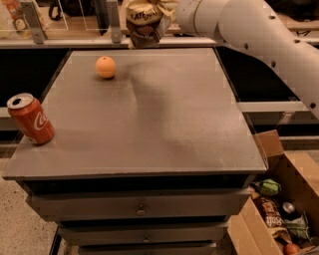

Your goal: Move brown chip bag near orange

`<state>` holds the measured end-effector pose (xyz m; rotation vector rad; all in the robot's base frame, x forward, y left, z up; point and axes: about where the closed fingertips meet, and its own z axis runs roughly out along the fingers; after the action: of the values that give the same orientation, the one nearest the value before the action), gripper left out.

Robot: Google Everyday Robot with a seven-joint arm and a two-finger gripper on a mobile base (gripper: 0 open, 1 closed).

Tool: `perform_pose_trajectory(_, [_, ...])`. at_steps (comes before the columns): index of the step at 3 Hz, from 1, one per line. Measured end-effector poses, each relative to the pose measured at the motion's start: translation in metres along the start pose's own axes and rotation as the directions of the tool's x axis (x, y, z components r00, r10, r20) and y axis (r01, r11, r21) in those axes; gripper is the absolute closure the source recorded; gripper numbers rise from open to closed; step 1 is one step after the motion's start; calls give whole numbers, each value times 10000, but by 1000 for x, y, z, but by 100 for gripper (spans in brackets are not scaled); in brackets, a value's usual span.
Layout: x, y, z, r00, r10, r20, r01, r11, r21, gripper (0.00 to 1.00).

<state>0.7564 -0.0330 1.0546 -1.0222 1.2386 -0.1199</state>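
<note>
Nearest, cardboard box (294,169): open on the floor at the right of the cabinet, holding loose packets and bottles; no part of the job, and low enough not to hinder the arm.
Drawers (139,206): shut, below the table top; nothing to do with the move.
Coca-Cola can (31,119): upright at the near left edge of the table (164,129); well apart from the fruit, so it should not crowd the landing place.
Open middle: bare grey top between can and fruit; a soft shadow (149,94) runs across it from the far edge, which suggests the load is up in the air and not resting.
Orange (105,67): sits alone toward the far left of the top; it is the mark to aim for, with free surface on its right side.
Brown chip bag (145,27): hangs upright over the far edge of the table, to the right of the orange and beyond it; its lower end looks clear of the surface.
Gripper (164,15): at the bag's crumpled upper end, mostly hidden behind it; it seems clamped on the bag, since nothing else carries it.
Arm (249,35): reaches in from the far right.
Judgement: carry in hand; what remains is to bring the bag left and down beside the fruit without rolling it.
</note>
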Motion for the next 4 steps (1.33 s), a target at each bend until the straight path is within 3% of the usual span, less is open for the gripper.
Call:
perform_pose_trajectory(1, [9, -6, 3, 9999, -28, 115, 26, 9998, 197, 100])
perform_pose_trajectory(2, [14, 4, 10, 9990, -224, 396, 218, 9997, 145, 100])
perform_pose_trajectory(3, [10, 29, 20, 9963, -462, 726, 483, 9985, -273, 100])
perform_pose_trajectory(4, [8, 51, 22, 9954, -592, 756, 634, 9964, -553, 83])
